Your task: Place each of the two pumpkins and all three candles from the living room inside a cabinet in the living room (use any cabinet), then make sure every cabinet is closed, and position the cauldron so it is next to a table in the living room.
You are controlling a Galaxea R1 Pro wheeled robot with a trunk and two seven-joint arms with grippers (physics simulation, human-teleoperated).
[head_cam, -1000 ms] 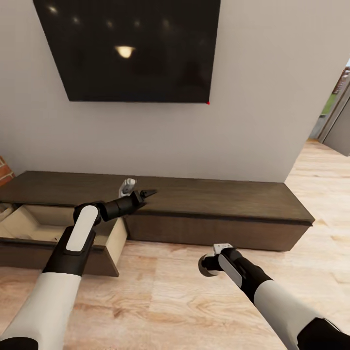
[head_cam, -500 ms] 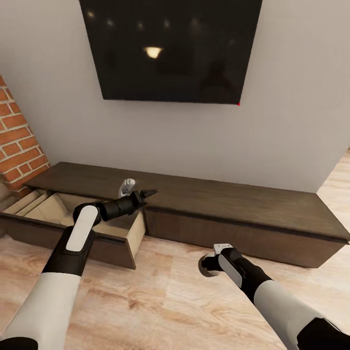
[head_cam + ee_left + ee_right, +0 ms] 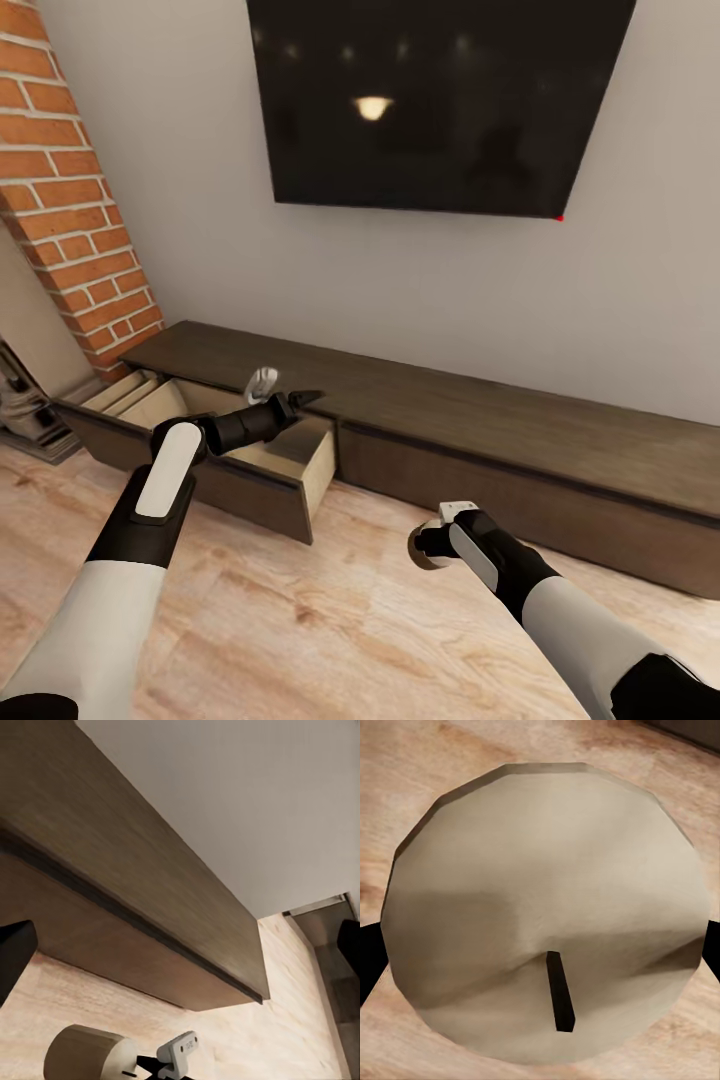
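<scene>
Over the wood floor, the right gripper (image 3: 432, 548) jaws hold a candle (image 3: 547, 915); left gripper (image 3: 300, 398) jaws spread, empty. View has swung left: open cabinet drawer (image 3: 305, 478) now nearer centre, drop-off close.

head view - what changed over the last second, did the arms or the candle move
The camera swung to the robot's left: the TV, cabinet and its open drawer slid rightward in the picture, and a brick column came into view. Nothing was grabbed or released. The left gripper and the right gripper, shut on the candle, held their poses.
</scene>
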